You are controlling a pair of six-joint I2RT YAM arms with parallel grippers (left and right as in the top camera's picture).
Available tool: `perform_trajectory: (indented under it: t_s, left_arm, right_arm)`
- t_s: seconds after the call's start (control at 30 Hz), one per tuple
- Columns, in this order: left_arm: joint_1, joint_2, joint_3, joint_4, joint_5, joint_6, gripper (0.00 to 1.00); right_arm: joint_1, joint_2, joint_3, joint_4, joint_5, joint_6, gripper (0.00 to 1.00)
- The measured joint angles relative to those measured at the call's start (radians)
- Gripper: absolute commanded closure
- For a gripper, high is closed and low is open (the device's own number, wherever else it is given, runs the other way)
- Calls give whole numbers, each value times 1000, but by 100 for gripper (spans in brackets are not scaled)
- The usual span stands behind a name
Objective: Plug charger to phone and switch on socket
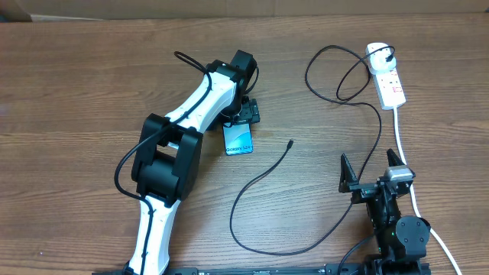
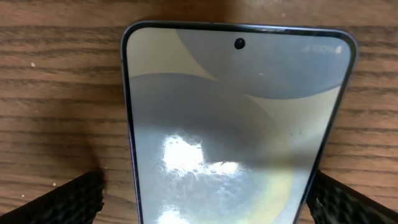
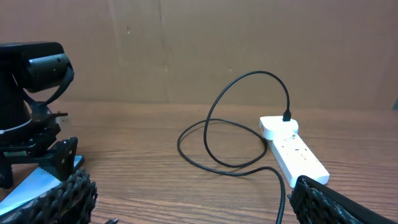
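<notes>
The phone (image 1: pixel 238 140) lies flat on the wooden table, its light blue screen up. My left gripper (image 1: pixel 241 120) hangs open over its far end, and in the left wrist view its fingers (image 2: pixel 74 199) stand on either side of the phone (image 2: pixel 236 112) with a gap on the left. The charger (image 1: pixel 252 183) trails in loops across the table. Its connector tip (image 1: pixel 291 142) lies free to the right of the phone, and its plug (image 1: pixel 390 55) sits in the white socket (image 1: pixel 390 82) at the far right. My right gripper (image 1: pixel 370 169) is open and empty, near the front edge.
The socket's thick white lead (image 1: pixel 405 153) runs toward the front, close past my right gripper. The left arm (image 1: pixel 164 164) stretches across the left half of the table. A brown cardboard wall (image 3: pixel 186 50) closes the back.
</notes>
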Motion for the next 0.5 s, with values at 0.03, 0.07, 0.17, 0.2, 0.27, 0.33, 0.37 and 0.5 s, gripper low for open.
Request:
perform_trajectory:
  t_s: [0.03,0.07,0.17,0.2,0.27,0.33,0.37,0.5]
  left_arm:
    - [0,0,0,1,2,-1,0]
    - [0,0,0,3,2,-2,0]
    - [0,0,0,14,2,-3,0]
    - [0,0,0,15,2,-3,0]
    - [0,0,0,15,2,-3,0]
    - [0,0,0,14,3,-3,0]
    - [0,0,0,13,3,-3,0]
    - [-2,0,-1,3,10,-3,0]
  right_arm:
    - [0,0,0,1,0,0,0]
    - [0,0,0,0,0,-1,0]
    - [0,0,0,0,0,0,0]
    - [0,0,0,0,0,0,0]
    - [0,0,0,1,0,-1,0]
    - [0,0,0,1,0,-1,0]
    - [0,0,0,1,0,0,0]
    - [0,0,0,1,0,-1,0]
